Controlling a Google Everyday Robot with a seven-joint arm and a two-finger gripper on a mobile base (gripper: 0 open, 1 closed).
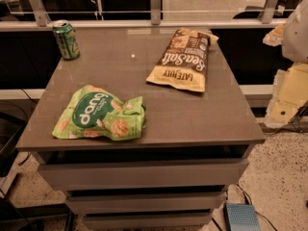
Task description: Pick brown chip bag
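Grey is the table (192, 119), and three things sit on it. One brown chip bag (182, 60) lies flat at the back right, with its whole top showing. One green bag (100, 114) lies at the front left, well apart from the brown one. One green can (66, 40) stands up at the back left corner. The gripper (285, 97) is off to the right, past the table's edge, and touches no bag. I cannot tell if it is open or closed. One small blue box (240, 217) sits on the floor near the table's front right corner.
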